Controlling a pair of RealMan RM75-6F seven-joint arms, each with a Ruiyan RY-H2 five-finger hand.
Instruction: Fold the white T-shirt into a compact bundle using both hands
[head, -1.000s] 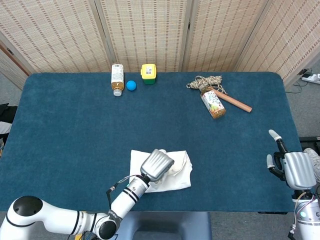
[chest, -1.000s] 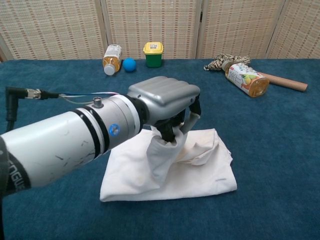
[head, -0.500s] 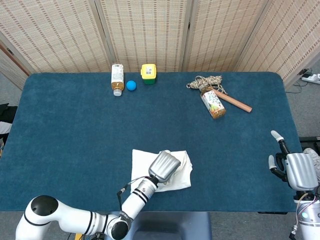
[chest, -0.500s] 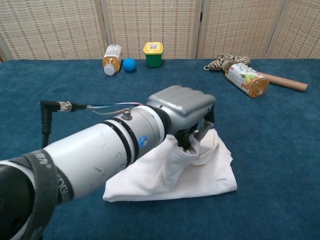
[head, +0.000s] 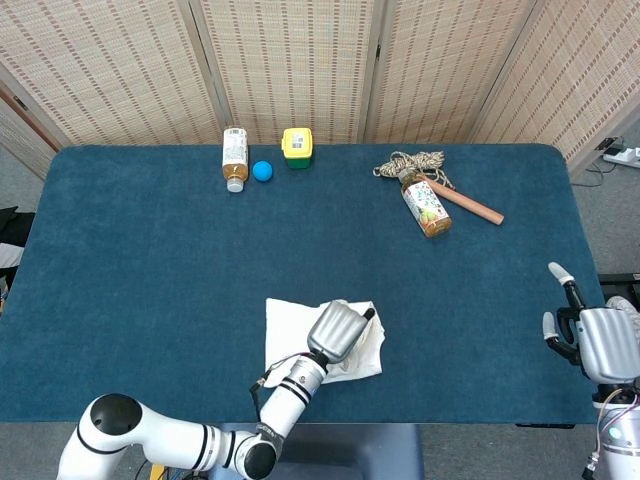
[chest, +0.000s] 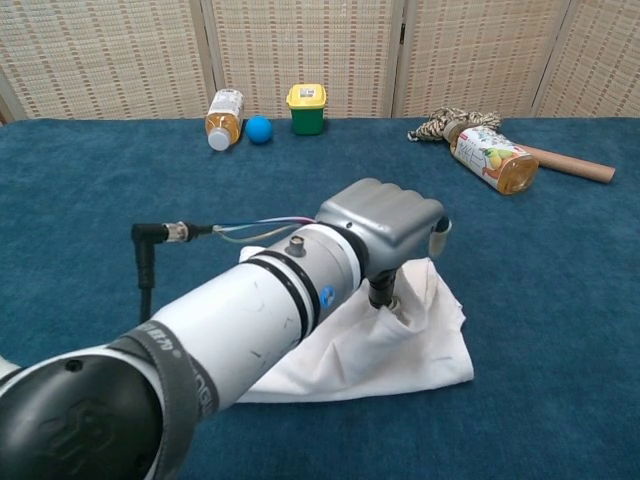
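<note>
left hand (chest: 385, 222) sits on t-shirt (chest: 400, 345) w/ fingers pressing its folds.

The table (head: 150, 260) is covered in deep teal-blue plush cloth. On it the T-shirt (head: 285, 320) is white, slightly cream in its folds. The left hand (chest: 385, 220) has a matte silver-grey shell with black fingers beneath; its forearm is glossy white with black bands. The right hand (head: 598, 340) is likewise silver-grey. At 12 o'clock lie a bright blue ball (head: 262, 171), a yellow-lidded green container (head: 297, 146) and a bottle (head: 234, 155) of amber liquid with a pale label. The folding screens (head: 300, 60) are beige woven lattice.
</note>
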